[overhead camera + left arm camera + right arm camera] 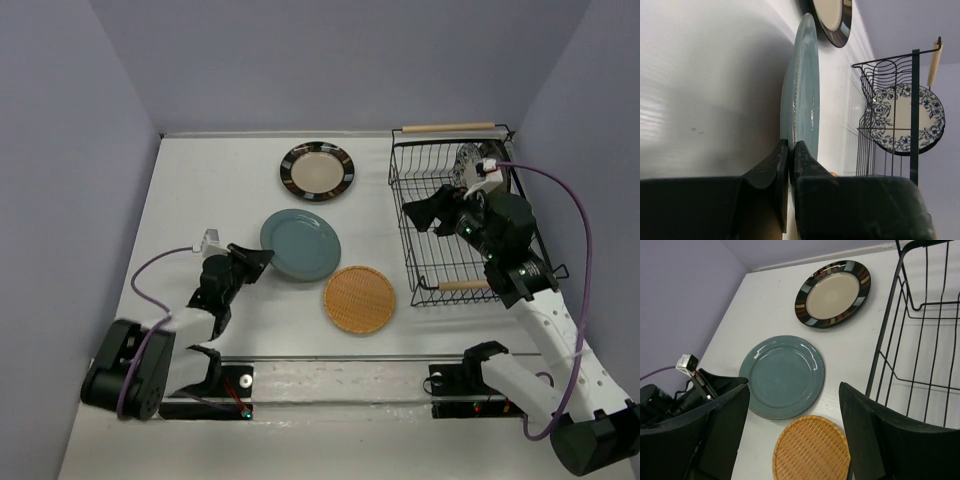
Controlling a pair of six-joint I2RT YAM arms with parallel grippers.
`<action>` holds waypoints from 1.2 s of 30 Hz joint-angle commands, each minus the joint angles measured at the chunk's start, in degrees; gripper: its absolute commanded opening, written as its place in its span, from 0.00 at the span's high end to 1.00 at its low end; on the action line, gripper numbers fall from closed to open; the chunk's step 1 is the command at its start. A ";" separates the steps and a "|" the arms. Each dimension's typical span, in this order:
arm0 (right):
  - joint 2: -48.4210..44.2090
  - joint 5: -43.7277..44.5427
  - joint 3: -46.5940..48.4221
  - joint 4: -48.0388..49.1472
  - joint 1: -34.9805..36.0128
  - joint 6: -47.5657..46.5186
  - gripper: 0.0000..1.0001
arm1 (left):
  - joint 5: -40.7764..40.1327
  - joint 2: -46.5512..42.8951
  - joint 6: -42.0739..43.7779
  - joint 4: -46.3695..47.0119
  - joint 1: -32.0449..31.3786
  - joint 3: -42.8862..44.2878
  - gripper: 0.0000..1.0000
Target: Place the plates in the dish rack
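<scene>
Teal plate, lifted off the table: glazed, stiff, breakable, probably slippery, and best taken by the rim. The left gripper has narrow jaws, seemingly pinching that rim. The right gripper has wide, empty jaws over the rack. The rack holds one upright floral plate; the striped plate and wicker plate lie outside.

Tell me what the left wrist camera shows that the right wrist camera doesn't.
Only the left wrist view: the blue floral plate standing in the dish rack, a wooden handle, and the left claw closed on the teal plate at its rim. Only the right wrist view: the open right claw, the left arm, and the orange wicker plate with its weave. Both: the teal plate, the striped-rim plate and the dish rack's black wire.
</scene>
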 commanded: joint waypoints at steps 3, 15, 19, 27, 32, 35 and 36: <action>4.04 -3.54 3.90 1.10 5.77 1.34 0.22 | -5.55 -31.01 4.29 -19.80 0.61 -0.22 0.94; 20.91 -6.62 10.49 6.29 15.89 1.34 0.16 | 0.76 -48.36 6.06 -33.28 1.84 16.91 0.94; 24.78 -8.46 11.54 6.90 15.89 1.42 0.12 | 6.38 -48.45 3.69 -31.87 1.75 19.47 0.94; 27.95 -14.87 9.36 14.35 15.89 3.96 0.11 | 14.38 -47.58 -0.54 -26.96 1.75 20.79 0.94; 29.18 -19.26 7.16 19.28 15.89 6.86 0.13 | 18.17 -46.78 -4.22 -20.90 1.75 19.74 0.94; 28.74 -22.08 3.91 27.44 15.89 10.02 0.31 | 21.07 -45.73 -5.02 -17.90 1.84 20.53 0.94; 28.39 -22.35 3.29 27.47 15.89 10.39 0.39 | 21.77 -45.47 -4.76 -17.90 1.84 20.79 0.94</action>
